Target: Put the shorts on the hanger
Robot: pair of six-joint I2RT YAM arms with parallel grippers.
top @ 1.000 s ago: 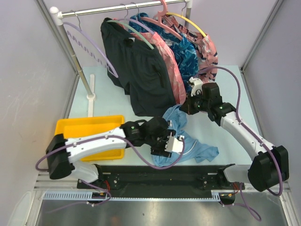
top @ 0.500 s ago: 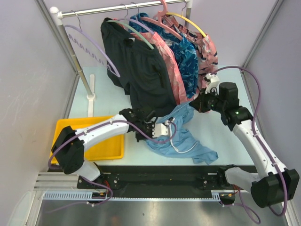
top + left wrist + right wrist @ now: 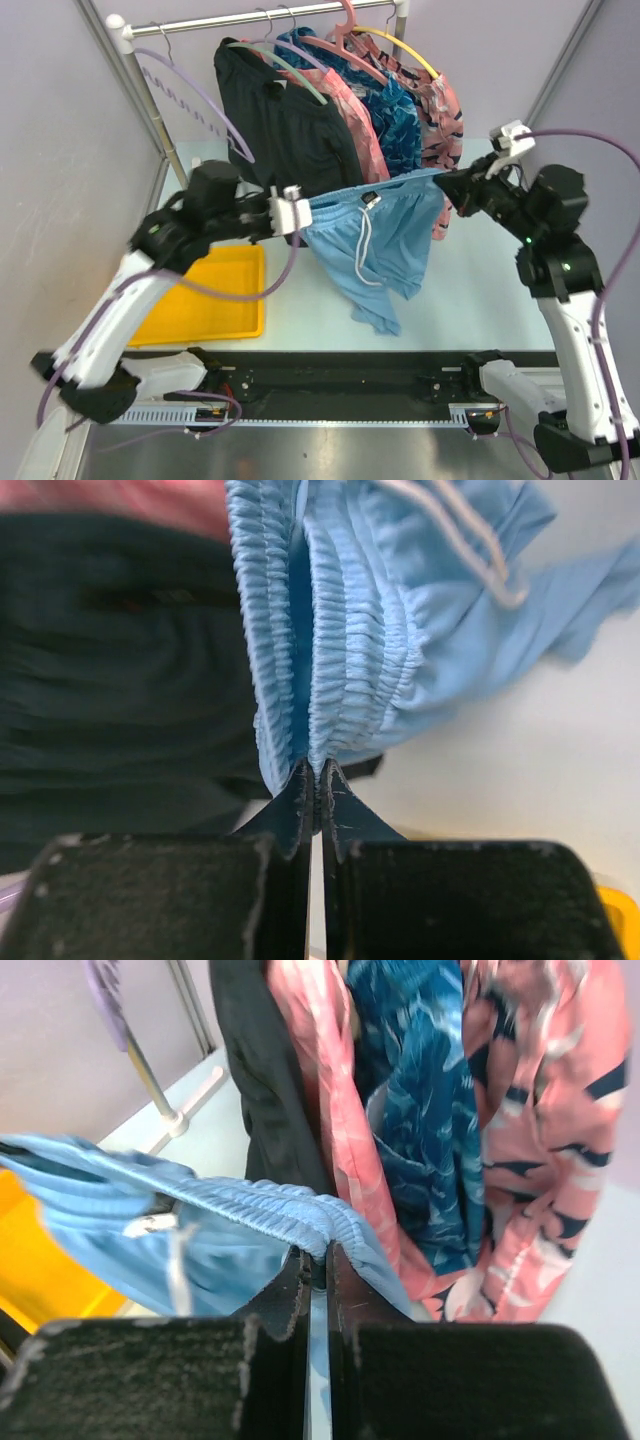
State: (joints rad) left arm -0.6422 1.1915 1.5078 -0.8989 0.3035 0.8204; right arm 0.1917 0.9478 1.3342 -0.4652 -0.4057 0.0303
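— Where are the shorts (image 3: 375, 235)?
— Held up over the worktop (image 3: 470, 290), with the waistband stretched level in front of the hanging clothes. The legs dangle toward 6 o'clock; I cannot tell whether the hem touches down.
— And the hands?
— The left hand (image 3: 292, 212) is pinched tight on the waistband's 9 o'clock end. The right hand (image 3: 447, 186) is clamped on the 3 o'clock end.
— The hanger (image 3: 200, 95)?
— It hangs on the rail (image 3: 260, 18) at 10 o'clock from the shorts, just beside the black shorts (image 3: 290, 130)
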